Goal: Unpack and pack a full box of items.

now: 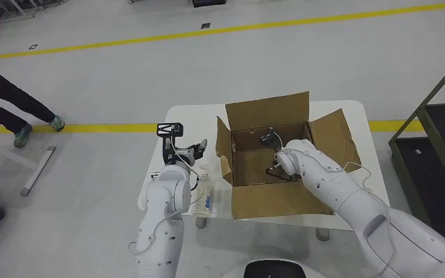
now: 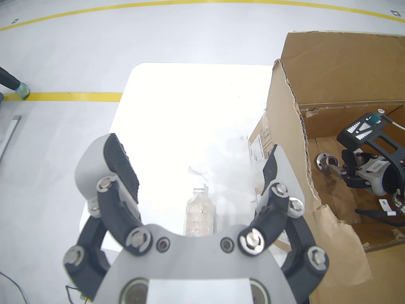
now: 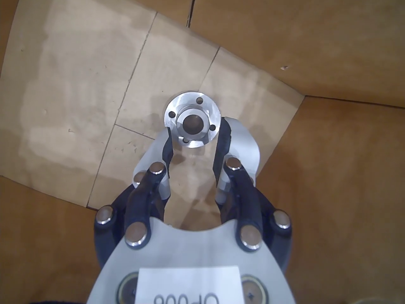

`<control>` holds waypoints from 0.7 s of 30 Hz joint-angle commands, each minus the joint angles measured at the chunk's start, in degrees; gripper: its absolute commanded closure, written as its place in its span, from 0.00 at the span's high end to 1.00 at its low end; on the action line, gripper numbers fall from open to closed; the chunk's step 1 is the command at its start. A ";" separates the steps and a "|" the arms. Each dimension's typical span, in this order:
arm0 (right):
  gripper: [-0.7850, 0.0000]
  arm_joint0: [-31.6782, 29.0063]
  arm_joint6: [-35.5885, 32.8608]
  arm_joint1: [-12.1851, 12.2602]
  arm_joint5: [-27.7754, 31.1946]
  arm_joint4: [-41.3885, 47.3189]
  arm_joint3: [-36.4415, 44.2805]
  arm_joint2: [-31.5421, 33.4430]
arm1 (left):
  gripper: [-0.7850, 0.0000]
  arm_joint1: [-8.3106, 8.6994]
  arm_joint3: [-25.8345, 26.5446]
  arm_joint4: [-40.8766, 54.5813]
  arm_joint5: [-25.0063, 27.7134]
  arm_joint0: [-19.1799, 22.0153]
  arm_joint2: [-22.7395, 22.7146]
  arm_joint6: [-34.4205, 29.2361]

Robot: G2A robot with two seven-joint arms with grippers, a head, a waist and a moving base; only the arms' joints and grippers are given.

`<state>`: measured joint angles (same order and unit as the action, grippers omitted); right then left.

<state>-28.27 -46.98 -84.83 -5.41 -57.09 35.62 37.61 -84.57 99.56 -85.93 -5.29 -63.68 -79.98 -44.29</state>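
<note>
Two arms at the table [image 1: 188, 115], one down inside the box [image 1: 268, 111].

The right arm bends over the near wall of the box, with its wrist pointing at the floor of the box. The right gripper [image 3: 194, 134] is closing on the flange [image 3: 192, 122], with one pad near the rim on each side. The flange is in the box, with its bored hub facing the wrist, near a corner of the floor. The left arm is raised above the table, just beside the left wall of the box. The left gripper [image 2: 193, 156] is spread wide and holds nothing. A bottle [image 2: 198, 213] lies on the table below it, with its cap pointing away from the robot.
</note>
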 commanded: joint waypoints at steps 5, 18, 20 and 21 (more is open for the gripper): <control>0.42 0.49 2.12 -1.31 0.01 -0.86 -3.17 -0.70 | 1.00 0.00 0.00 0.00 0.00 0.00 0.00 0.00; 0.33 1.95 4.99 -4.27 2.33 0.20 -10.19 -1.08 | 1.00 0.00 0.00 0.00 0.00 0.00 0.00 0.00; 0.27 2.24 5.35 -4.59 2.65 0.25 -11.18 -1.03 | 1.00 0.00 0.00 0.00 0.00 0.00 0.00 0.00; 0.26 2.38 5.50 -4.74 2.81 0.27 -11.63 -1.00 | 1.00 0.00 0.00 0.00 0.00 0.00 0.00 0.00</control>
<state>-26.01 -41.60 -89.46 -2.74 -56.84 24.41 36.57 -84.57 99.56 -85.93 -5.29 -63.68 -79.98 -44.29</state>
